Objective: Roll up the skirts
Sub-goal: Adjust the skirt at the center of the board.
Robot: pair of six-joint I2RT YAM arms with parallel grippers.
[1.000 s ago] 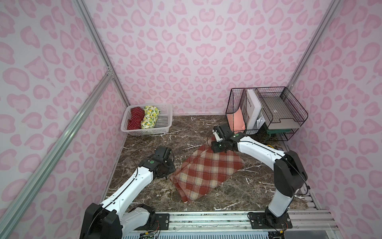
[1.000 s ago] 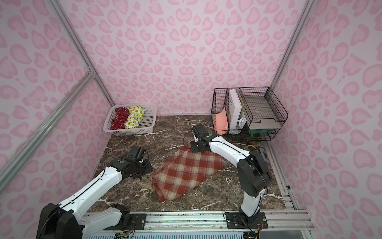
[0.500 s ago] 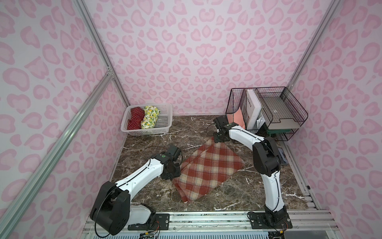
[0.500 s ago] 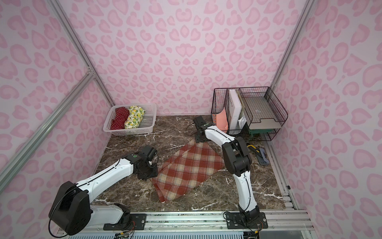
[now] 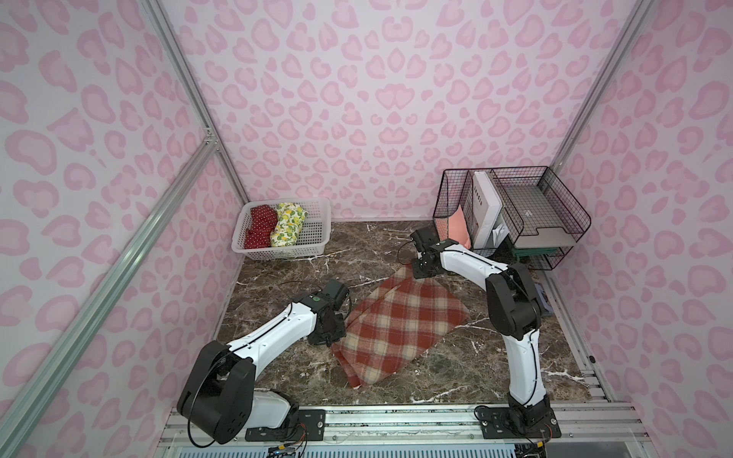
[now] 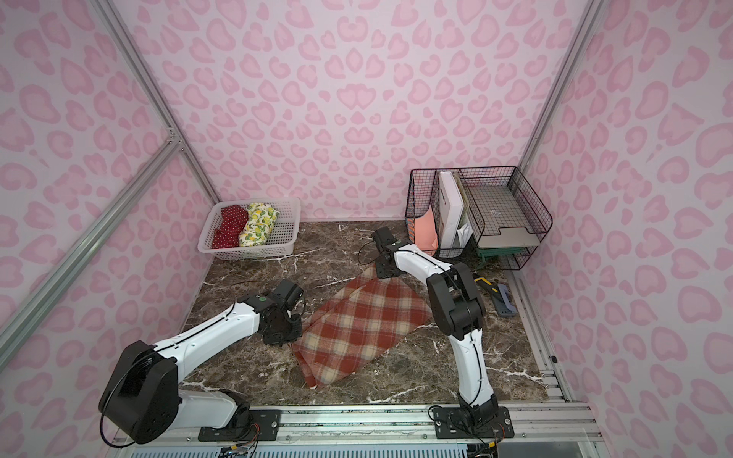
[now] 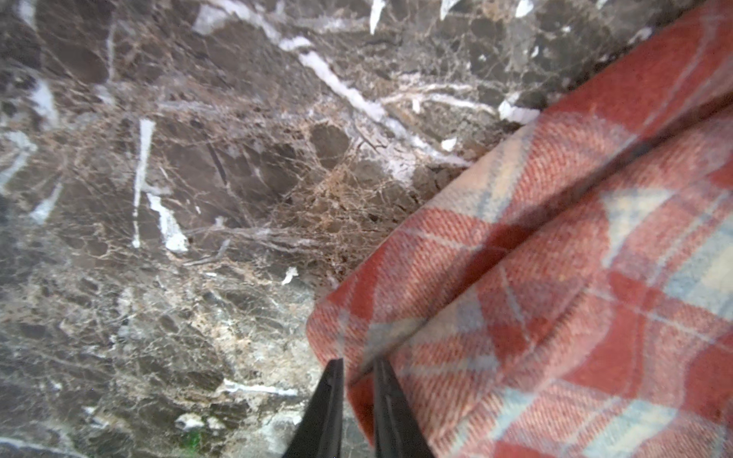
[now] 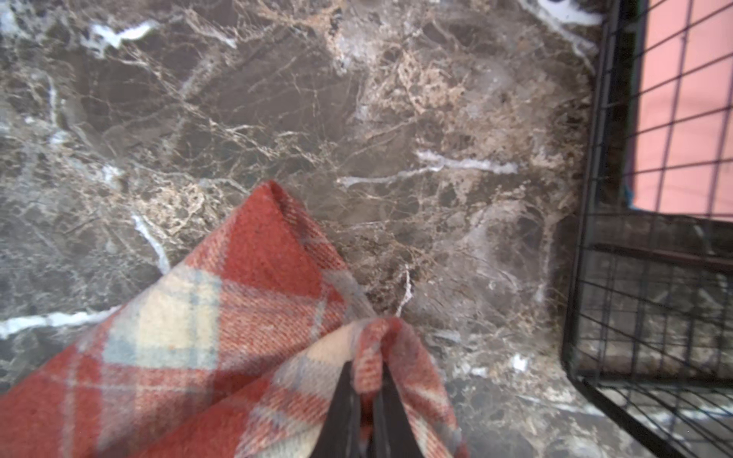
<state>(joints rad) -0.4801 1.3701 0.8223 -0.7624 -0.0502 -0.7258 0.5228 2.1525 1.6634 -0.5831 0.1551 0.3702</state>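
- The thick rust-orange and cream plaid skirt (image 5: 400, 325) lies flat and folded double on the brown marble bench (image 5: 277, 273). It lies slantwise between the two arms and is not yet rolled.
- The red skirt with white dots (image 5: 260, 228) and the cream skirt with lemons (image 5: 289, 226) lie bundled side by side in the white perforated plastic basket (image 5: 317, 242), at the far left corner.
- The right claw (image 8: 367, 370) is pressed together on the far corner of the plaid skirt, and the cloth rises there like a small tent.
- The left claw (image 7: 359, 363) stands astride the edge on the left arm's side, its fingers nearly together with cloth between them. It seems to nip the edge, but I cannot tell if it holds both layers.
- If it holds only the upper layer, the layers may part and the roll may become crooked.
- The right pinch takes only a small tip, so the thick cloth may slip out under a pull.
- The black wire rack (image 8: 634, 317) stands near the right claw, and a wide swing could strike it.
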